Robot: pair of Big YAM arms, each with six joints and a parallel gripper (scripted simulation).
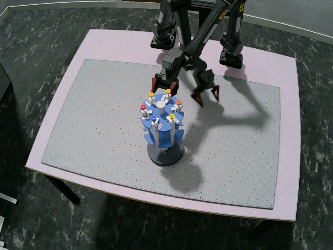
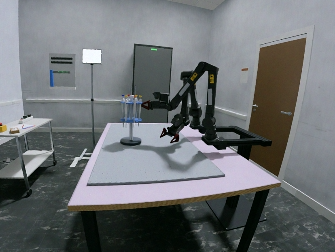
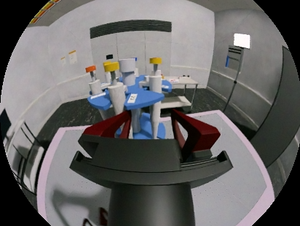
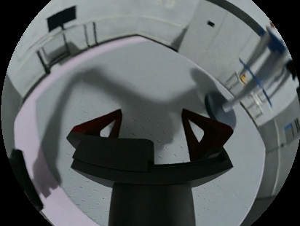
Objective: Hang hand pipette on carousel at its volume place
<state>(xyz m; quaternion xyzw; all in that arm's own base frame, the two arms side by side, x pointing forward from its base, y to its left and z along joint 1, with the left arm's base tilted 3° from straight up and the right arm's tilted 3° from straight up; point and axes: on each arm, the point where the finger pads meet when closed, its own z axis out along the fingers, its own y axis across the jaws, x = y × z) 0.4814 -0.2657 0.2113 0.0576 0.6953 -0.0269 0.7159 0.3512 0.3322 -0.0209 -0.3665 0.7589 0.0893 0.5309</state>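
Note:
The carousel [image 1: 167,126] [image 2: 130,139] [image 3: 145,98] has a blue head and a dark round base. Several white pipettes hang upright around it: three with yellow buttons [image 1: 151,94] [image 1: 168,91] [image 1: 171,116], one orange [image 1: 178,102], one red [image 1: 143,107], one blue [image 1: 153,118]. I see no pipette lying on the bench. I cannot read the volumes. My left gripper [image 1: 162,93] [image 2: 143,105] [image 3: 151,112] is partly open and empty, level with the head, facing the two yellow-button pipettes on the arms' side. My right gripper [image 1: 210,103] [image 2: 166,139] [image 4: 151,111] is wide open and empty, lower down beside the carousel.
The grey perforated board [image 1: 102,134] [image 2: 151,168] covers the middle of the pink table [image 1: 67,48]. Both arms' forearms cross close together on the base side of the carousel. The carousel's base [image 4: 218,109] stands to the right in the right wrist view.

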